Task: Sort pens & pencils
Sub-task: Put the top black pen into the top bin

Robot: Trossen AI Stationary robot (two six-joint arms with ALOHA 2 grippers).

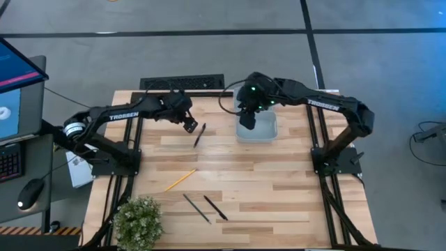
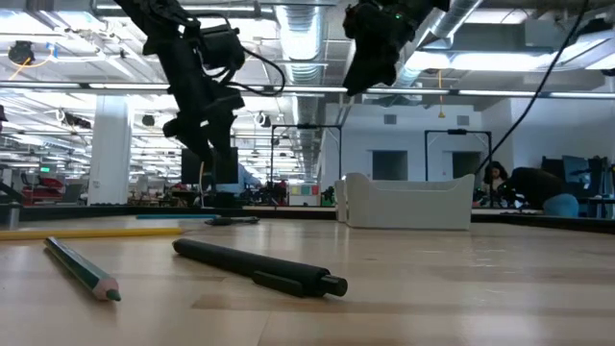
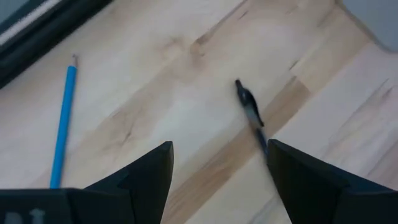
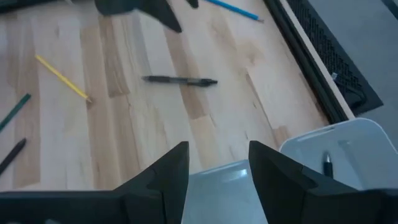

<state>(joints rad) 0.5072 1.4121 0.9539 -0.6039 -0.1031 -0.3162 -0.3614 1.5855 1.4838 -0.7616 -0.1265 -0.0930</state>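
My left gripper (image 1: 189, 125) is open and hovers above the far left part of the table, touching nothing. A black pen (image 3: 250, 115) lies flat just beside it (image 1: 200, 134). A light blue pencil (image 3: 64, 124) lies near the far edge. My right gripper (image 4: 217, 162) is open above the white bin (image 1: 256, 130), and a dark pen (image 4: 328, 163) lies inside the bin. A yellow pencil (image 1: 180, 180) lies mid-table. Near the front edge lie a green pencil (image 2: 82, 269) and a black pen (image 2: 259, 267).
A potted plant (image 1: 138, 220) stands at the near left corner. A black slotted tray (image 1: 182, 82) sits along the far edge. The bin (image 2: 408, 202) stands at the far middle. Bare wood lies on the right half of the table (image 1: 279, 188).
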